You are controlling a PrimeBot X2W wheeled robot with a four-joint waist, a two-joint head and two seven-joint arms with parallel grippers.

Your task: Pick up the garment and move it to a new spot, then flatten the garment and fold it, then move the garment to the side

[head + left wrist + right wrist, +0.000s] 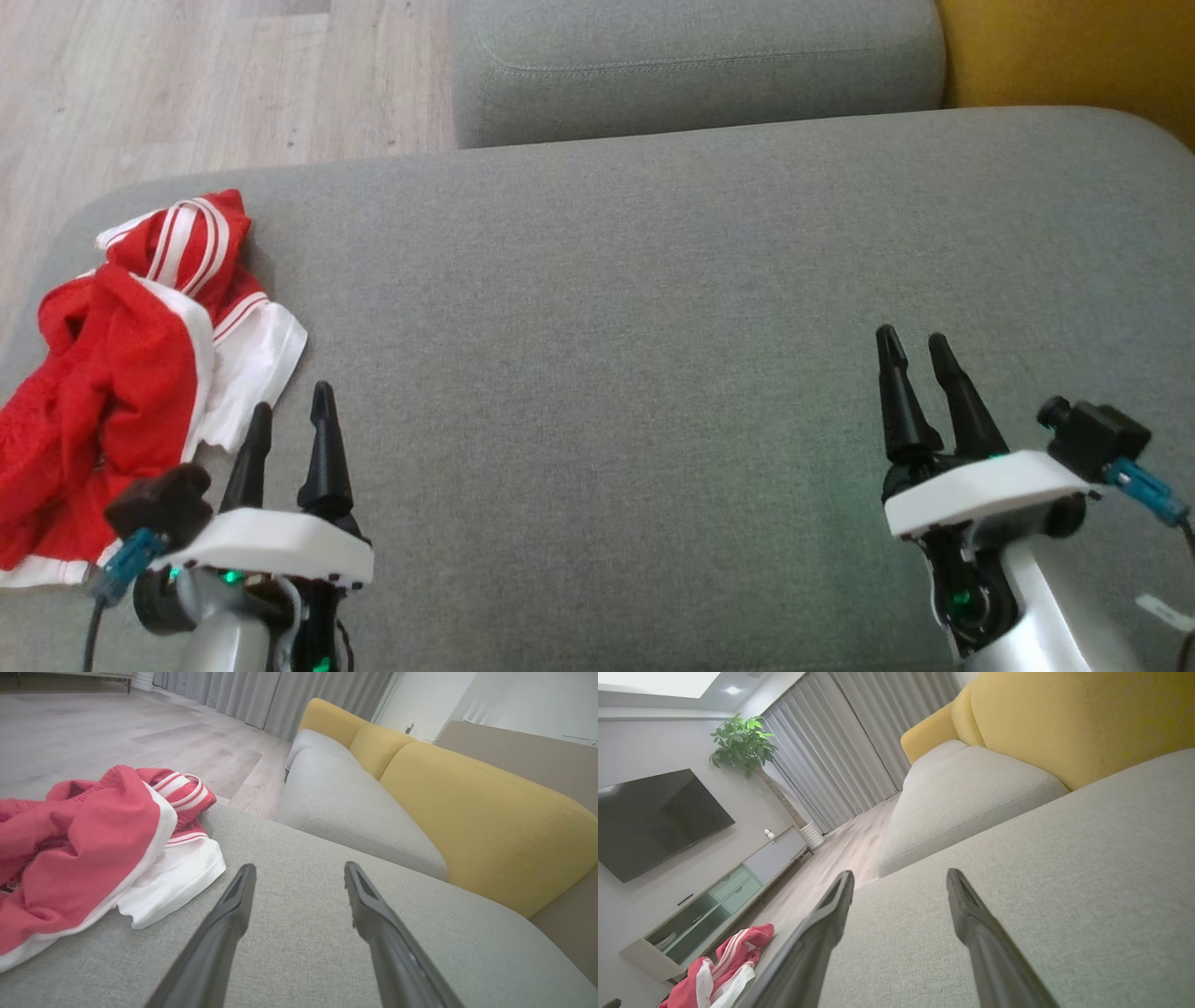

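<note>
Both empty with fingers apart, the left gripper [293, 396] and right gripper [911, 333] hang over the grey sofa seat [607, 327]; the crumpled red-and-white garment [112, 373] lies just beside the left.

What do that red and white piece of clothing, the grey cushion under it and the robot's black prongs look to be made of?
The garment looks like thin, soft sports fabric, matte, since it lies crumpled in loose folds. The grey cushion looks like woven upholstery cloth, matte, with a fine visible weave. The left tool and right tool are probably hard black plastic, smooth with a faint sheen.
</note>
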